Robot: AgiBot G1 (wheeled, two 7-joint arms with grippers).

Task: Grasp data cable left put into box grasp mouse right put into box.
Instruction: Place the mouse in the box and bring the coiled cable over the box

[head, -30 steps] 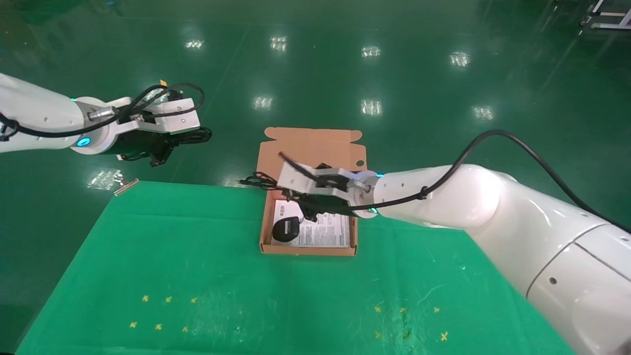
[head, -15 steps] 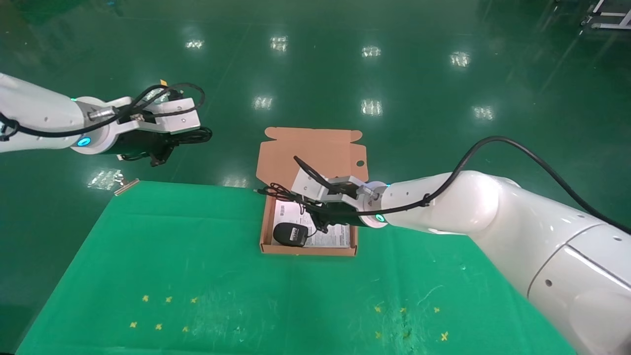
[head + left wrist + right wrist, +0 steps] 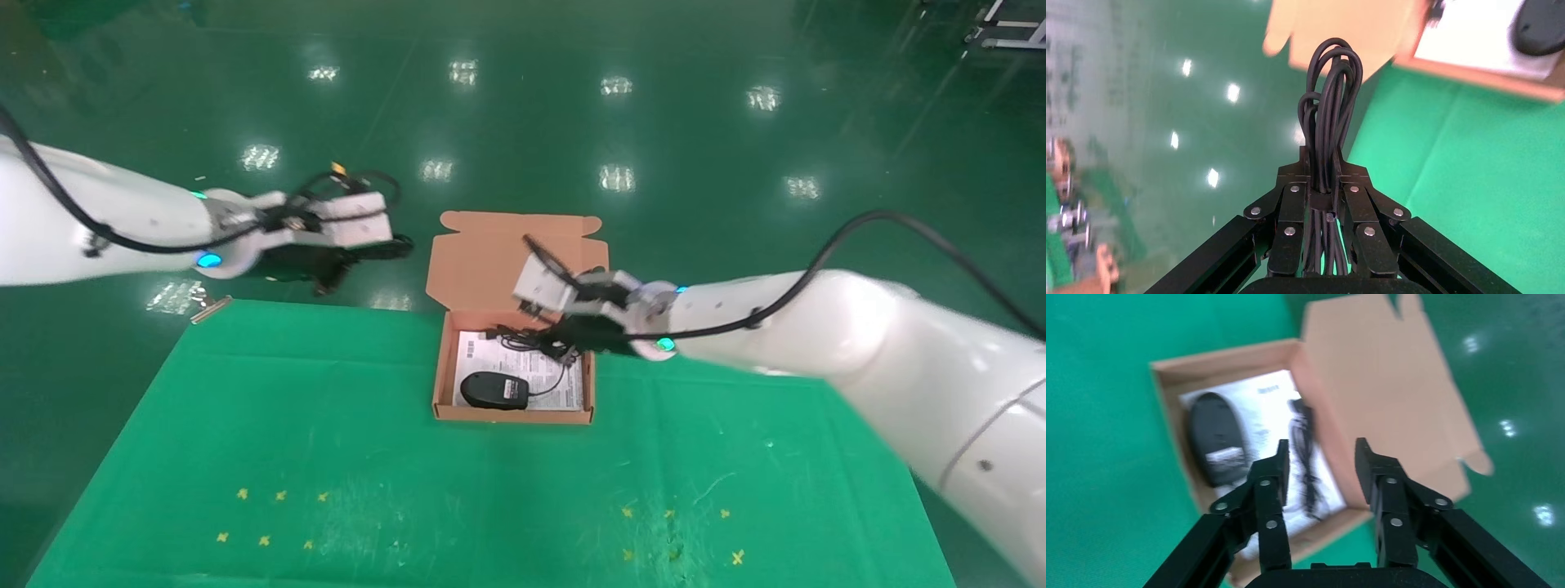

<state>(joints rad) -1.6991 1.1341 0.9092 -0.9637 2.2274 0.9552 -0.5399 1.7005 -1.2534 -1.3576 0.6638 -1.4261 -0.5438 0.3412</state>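
The open cardboard box [image 3: 441,371] sits on the green table with its lid [image 3: 490,261] up. The black mouse [image 3: 493,390] lies inside on the white sheet, label side up, its thin cord [image 3: 531,341] bunched toward the lid. Both show in the right wrist view, the mouse [image 3: 1217,438] beside its cord [image 3: 1306,456]. My right gripper [image 3: 564,339] is open and empty above the box's right rear corner [image 3: 1321,462]. My left gripper [image 3: 351,263] is shut on the looped black data cable [image 3: 1329,110], held in the air left of the box lid.
The green cloth table [image 3: 327,457] has small yellow cross marks near its front. A small tan strip [image 3: 209,309] lies at its far left corner. Shiny green floor lies beyond the table's far edge.
The right gripper let go of the mouse's cord and drew back to the right with the cord dropping inside the box. The left arm moved right, toward the box, with the cable.
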